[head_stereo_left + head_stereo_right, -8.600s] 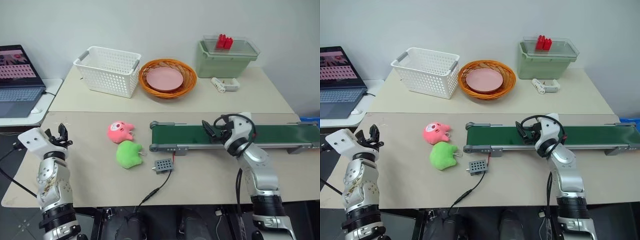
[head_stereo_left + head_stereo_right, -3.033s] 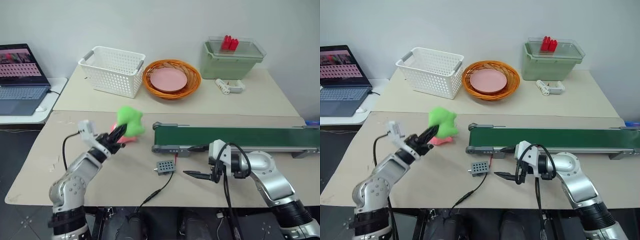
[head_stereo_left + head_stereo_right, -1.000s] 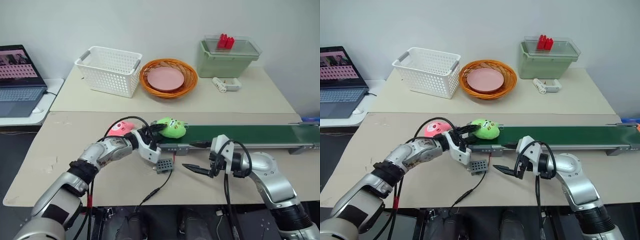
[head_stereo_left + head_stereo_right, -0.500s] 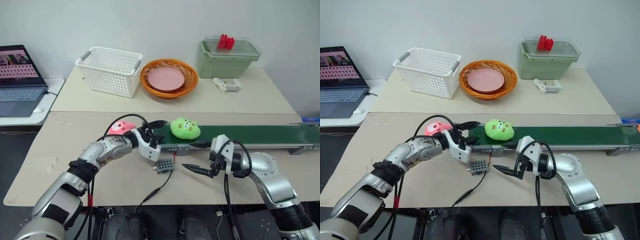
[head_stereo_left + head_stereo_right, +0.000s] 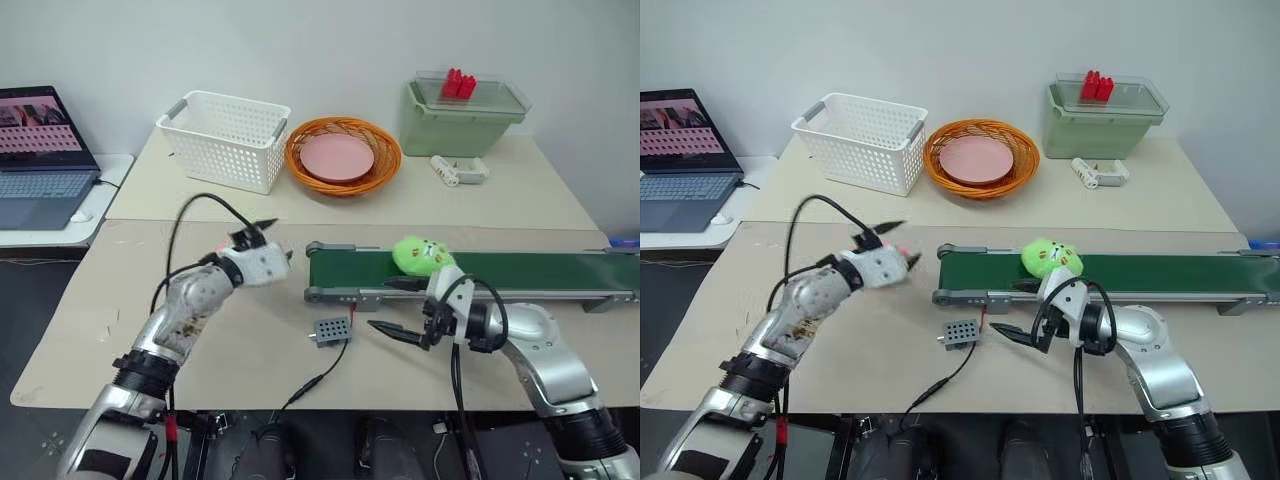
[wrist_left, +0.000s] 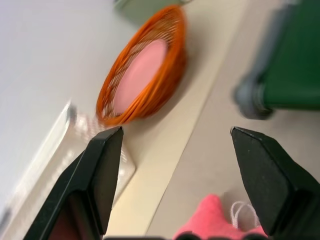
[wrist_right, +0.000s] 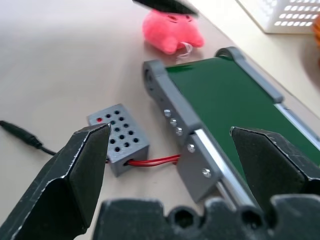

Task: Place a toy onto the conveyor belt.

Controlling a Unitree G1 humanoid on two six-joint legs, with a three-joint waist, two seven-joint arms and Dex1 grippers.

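Observation:
The lime-green toy [image 5: 421, 255] lies on the dark green conveyor belt [image 5: 520, 270], a short way in from its left end, and no gripper touches it. Left of the belt's end roller my left gripper [image 5: 276, 238] hovers above the table, open and empty, with the pink plush toy [image 6: 212, 222] just under it. My right gripper [image 5: 380, 304] is open and empty too, in front of the belt's near rail and of the green toy. In the right wrist view, the belt [image 7: 235, 105] runs between its fingers.
A small grey control box [image 5: 331, 328] with a cable sits in front of the belt's left end. At the back stand a white basket [image 5: 225, 140], an orange basket [image 5: 343, 157] holding a pink plate, and a green bin [image 5: 463, 115]. A laptop [image 5: 40, 150] is far left.
The green toy has travelled right along the belt. My left gripper has drawn back to the left off the belt and rolled. The right gripper has stayed open.

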